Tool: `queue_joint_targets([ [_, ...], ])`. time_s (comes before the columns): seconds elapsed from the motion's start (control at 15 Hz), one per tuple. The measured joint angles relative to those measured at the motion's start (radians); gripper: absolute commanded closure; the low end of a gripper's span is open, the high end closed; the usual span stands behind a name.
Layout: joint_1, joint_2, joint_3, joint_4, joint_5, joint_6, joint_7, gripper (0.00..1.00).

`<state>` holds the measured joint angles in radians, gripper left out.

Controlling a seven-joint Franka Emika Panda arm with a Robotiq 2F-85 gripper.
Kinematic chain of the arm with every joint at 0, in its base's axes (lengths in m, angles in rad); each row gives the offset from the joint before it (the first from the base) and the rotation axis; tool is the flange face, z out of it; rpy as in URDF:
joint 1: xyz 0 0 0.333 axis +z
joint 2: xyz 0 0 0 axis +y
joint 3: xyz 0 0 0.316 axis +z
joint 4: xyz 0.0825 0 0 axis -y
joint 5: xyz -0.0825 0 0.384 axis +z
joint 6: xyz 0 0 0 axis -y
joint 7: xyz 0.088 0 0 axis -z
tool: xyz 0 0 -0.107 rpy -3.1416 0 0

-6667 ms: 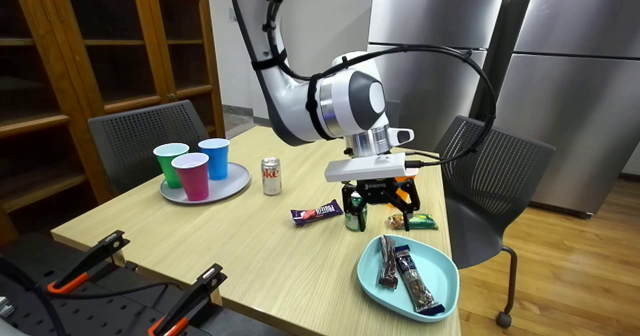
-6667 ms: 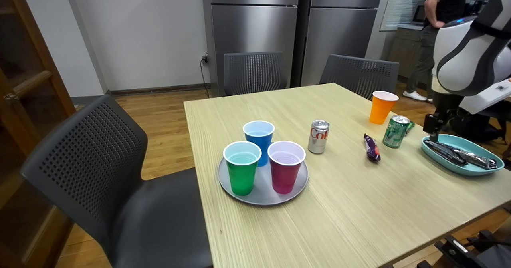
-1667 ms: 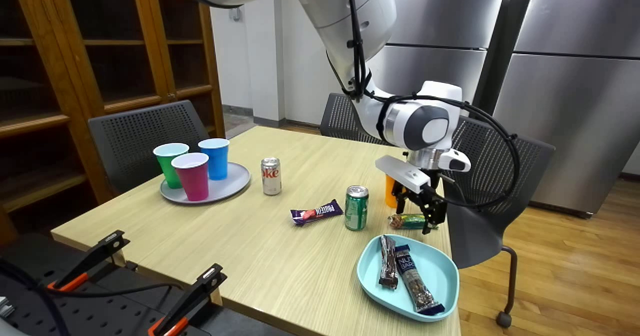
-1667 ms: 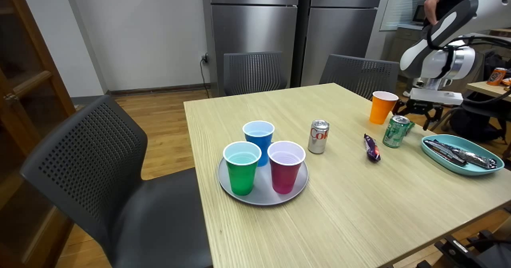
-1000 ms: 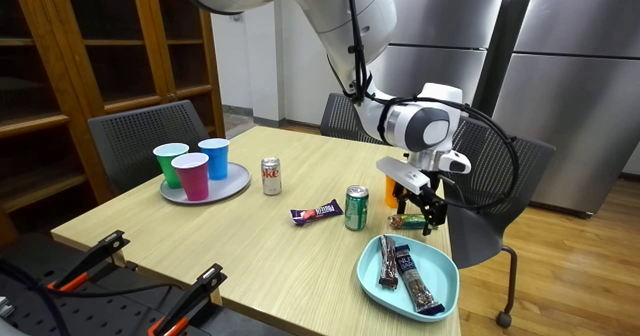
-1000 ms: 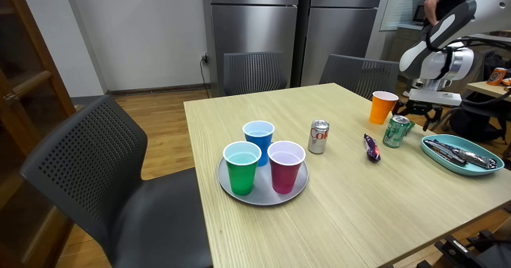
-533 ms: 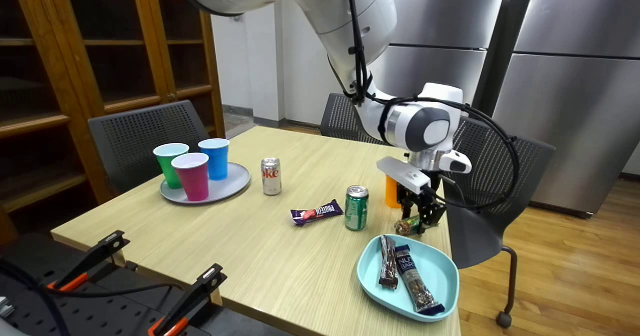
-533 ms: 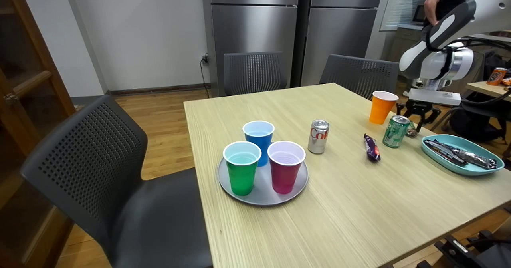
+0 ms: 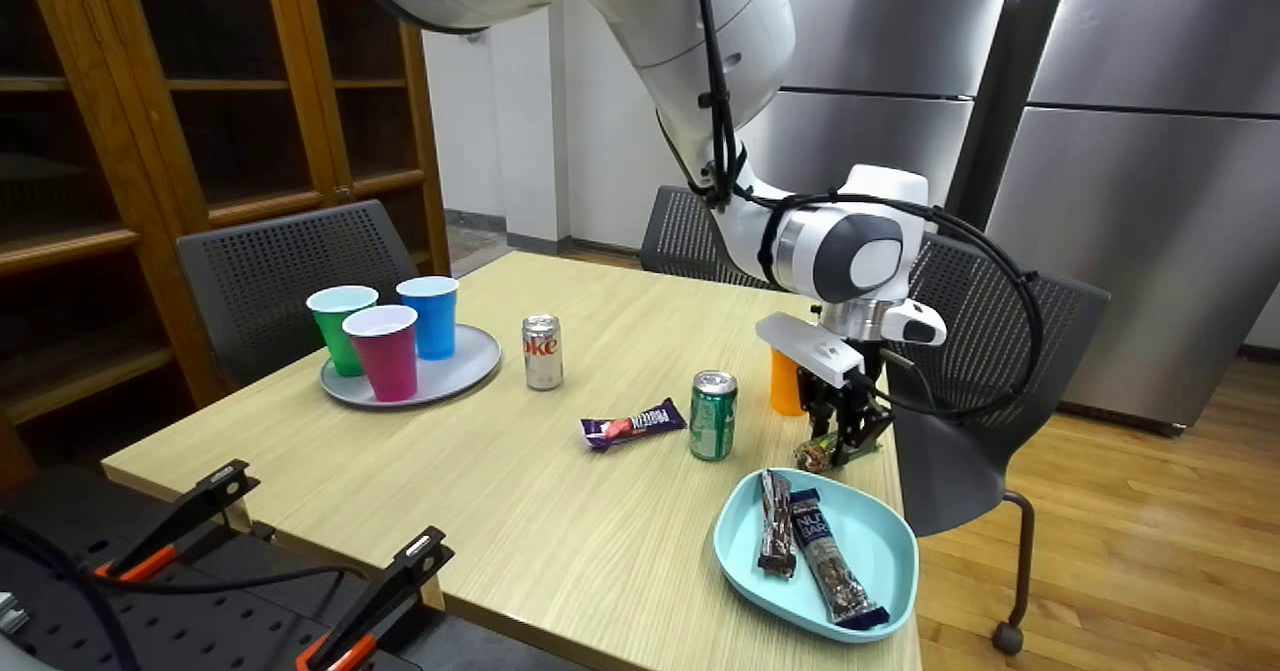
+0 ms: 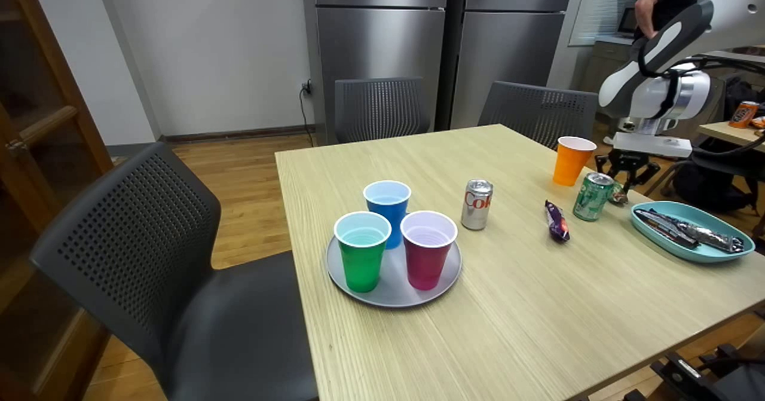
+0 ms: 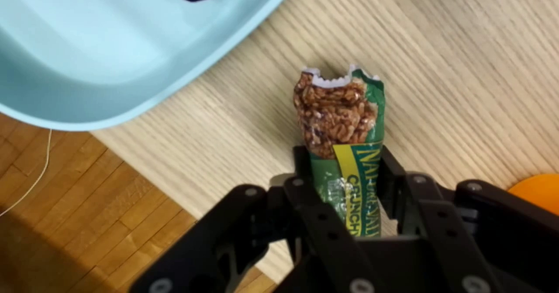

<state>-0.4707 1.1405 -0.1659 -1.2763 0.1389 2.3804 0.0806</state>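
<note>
While part-closed, the end effector (image 11: 343, 157) grips a granola bar (image 11: 339, 122); the tray (image 9: 878, 543) holds two bars (image 9: 832, 556).

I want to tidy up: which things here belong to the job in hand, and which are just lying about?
In the job:
gripper
green granola bar, between its jaws
possibly the light blue tray nearby, holding two wrapped bars

Apparently just lying about:
orange cup
green can
purple protein bar
Coke can
gray plate
green cup
pink cup
blue cup

Grn-wrapped bar (image 9: 813, 454) btwn blk fingers (image 9: 846, 436), just beside lt-blue tray (image 9: 876, 536)
</note>
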Motion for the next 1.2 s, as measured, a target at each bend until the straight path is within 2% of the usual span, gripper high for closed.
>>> queue_joint_targets([
  [0.4,-0.009,-0.026,-0.002,-0.006,0.000,0.003,-0.022,0.86],
  [0.67,-0.024,-0.074,-0.001,-0.051,0.000,0.022,-0.076,0.86],
  [0.87,-0.033,-0.123,-0.001,-0.126,-0.001,0.071,-0.154,0.86],
  [1.2,-0.040,-0.209,-0.002,-0.306,-0.016,0.218,-0.307,0.86],
])
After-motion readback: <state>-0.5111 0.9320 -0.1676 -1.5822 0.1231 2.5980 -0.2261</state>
